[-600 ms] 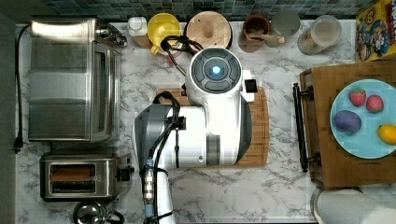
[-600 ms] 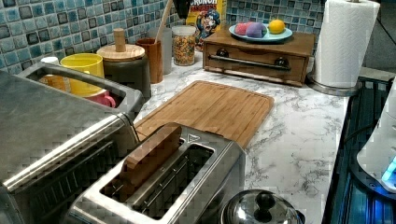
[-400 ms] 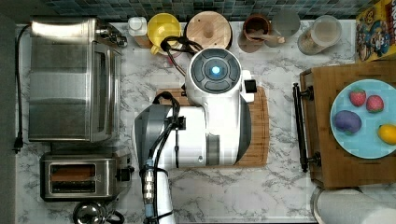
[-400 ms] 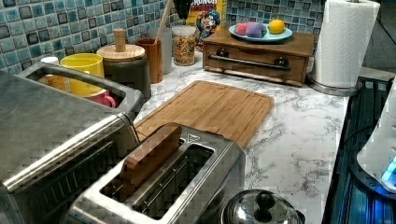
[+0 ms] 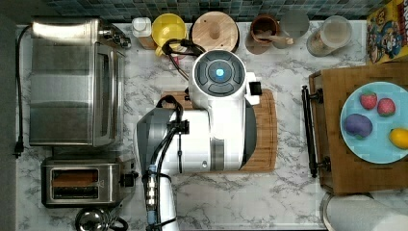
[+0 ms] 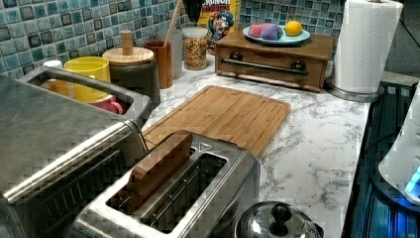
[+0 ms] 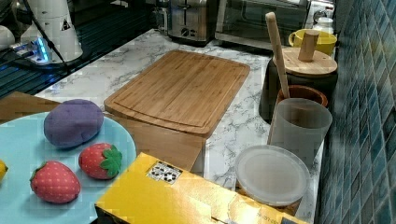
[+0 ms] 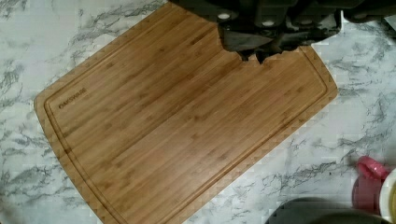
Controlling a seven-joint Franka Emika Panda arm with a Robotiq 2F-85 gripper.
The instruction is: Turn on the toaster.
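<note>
The toaster (image 5: 79, 183) is a small steel box at the lower left of the top view, below the big toaster oven. One of its two slots holds a brown slice (image 5: 74, 177), and its black lever knob (image 5: 129, 179) sticks out of the end facing the arm. The toaster (image 6: 168, 188) also fills the front of the left view and appears far back in the right view as the toaster (image 7: 189, 21). My gripper (image 8: 254, 57) hangs shut and empty above a corner of the bamboo cutting board (image 8: 177, 121), well apart from the toaster.
The toaster oven (image 5: 72, 82) stands beside the toaster, and a pot lid (image 6: 277, 223) sits at the toaster's other side. Mugs, jars and a cereal box line the tiled wall. A wooden box (image 5: 358, 183) carries a plate of fruit, with a paper towel roll (image 6: 364, 44) nearby.
</note>
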